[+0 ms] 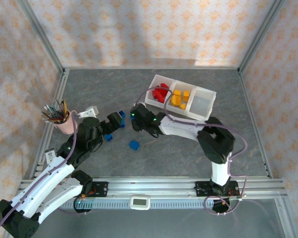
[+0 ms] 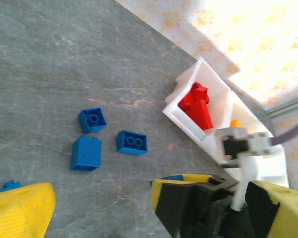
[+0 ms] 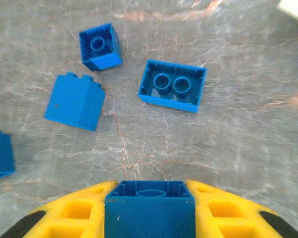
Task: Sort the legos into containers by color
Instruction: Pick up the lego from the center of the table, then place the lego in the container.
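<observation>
My right gripper point(image 3: 150, 198) is shut on a blue lego point(image 3: 150, 210), just above the table. Three more blue legos point(image 3: 173, 85) lie loose on the grey surface ahead of it. In the left wrist view those blue legos point(image 2: 131, 142) lie to the left of the right gripper point(image 2: 186, 181). My left gripper point(image 2: 157, 208) stands open and holds nothing, its yellow fingers point(image 2: 20, 208) far apart. The white tray point(image 1: 208, 108) holds red legos point(image 1: 161, 92) in its left compartment and yellow ones point(image 1: 180, 97) in the middle. Both grippers point(image 1: 116, 120) are near each other, left of the table's middle.
A pink cup of pens point(image 1: 59, 119) stands at the left wall. Two more blue bricks point(image 1: 134, 145) lie loose nearer the front. The tray's right compartment point(image 1: 202, 100) looks bare. Metal frame posts edge the table.
</observation>
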Robot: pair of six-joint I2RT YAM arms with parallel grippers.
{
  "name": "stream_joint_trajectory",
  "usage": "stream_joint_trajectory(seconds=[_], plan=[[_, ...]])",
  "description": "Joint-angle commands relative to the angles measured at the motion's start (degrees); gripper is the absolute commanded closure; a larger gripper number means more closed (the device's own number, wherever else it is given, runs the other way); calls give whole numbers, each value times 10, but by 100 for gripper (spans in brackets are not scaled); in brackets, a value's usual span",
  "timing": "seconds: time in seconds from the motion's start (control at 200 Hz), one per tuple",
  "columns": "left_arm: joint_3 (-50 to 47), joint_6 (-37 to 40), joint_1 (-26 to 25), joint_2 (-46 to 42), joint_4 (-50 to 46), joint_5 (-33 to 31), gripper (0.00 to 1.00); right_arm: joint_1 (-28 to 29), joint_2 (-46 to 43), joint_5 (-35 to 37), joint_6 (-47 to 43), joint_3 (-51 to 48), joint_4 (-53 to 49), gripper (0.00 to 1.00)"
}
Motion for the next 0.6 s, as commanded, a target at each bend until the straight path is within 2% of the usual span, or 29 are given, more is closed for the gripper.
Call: stream_joint_trajectory(seconds=[0.0,0.165,0.32,0.596], plan=[[22,15,3,20,29,39,1,-20,-70,25,37,-52,2,71],[17,9,-6,58,77,72,1,-67,-159,43,64,-126,-6,71],[21,7,-39,107,121,78,1,-135,-225,61,66,-170,-20,71],[33,-8,-88,191,206,82,1,-276,-254,149,38,-171,-43,71]])
